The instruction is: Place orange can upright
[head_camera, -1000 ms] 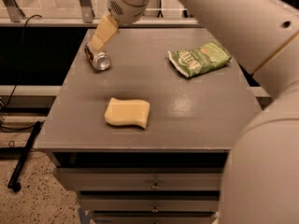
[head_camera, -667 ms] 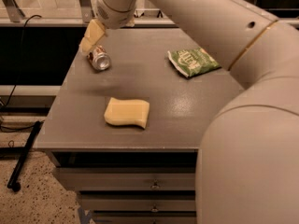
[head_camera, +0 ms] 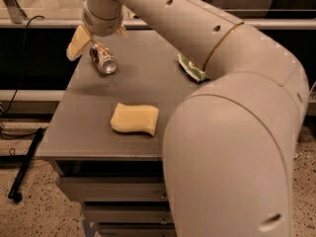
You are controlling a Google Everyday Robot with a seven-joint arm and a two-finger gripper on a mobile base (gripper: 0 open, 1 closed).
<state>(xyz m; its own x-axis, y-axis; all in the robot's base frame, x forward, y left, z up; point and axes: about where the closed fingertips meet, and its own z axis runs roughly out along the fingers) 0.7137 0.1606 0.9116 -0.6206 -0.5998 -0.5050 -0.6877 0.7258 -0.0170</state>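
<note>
The orange can (head_camera: 102, 59) lies on its side at the far left of the grey table (head_camera: 79, 132), its silver end facing the front. My gripper (head_camera: 98, 44) hangs just above and behind the can. Its pale fingers are spread apart: one finger (head_camera: 77, 42) is left of the can over the table's edge, the other (head_camera: 121, 31) is to the can's upper right. The can sits between and just below them, and I see no grip on it.
A yellow sponge (head_camera: 135, 118) lies at the middle front of the table. A green snack bag (head_camera: 191, 68) at the right is mostly hidden behind my arm (head_camera: 232, 132), which fills the right side. Drawers sit under the tabletop.
My arm has swung left and lower, now covering most of the bag. The gripper has moved from beside the can to straddling it. The can has stayed on its side.
</note>
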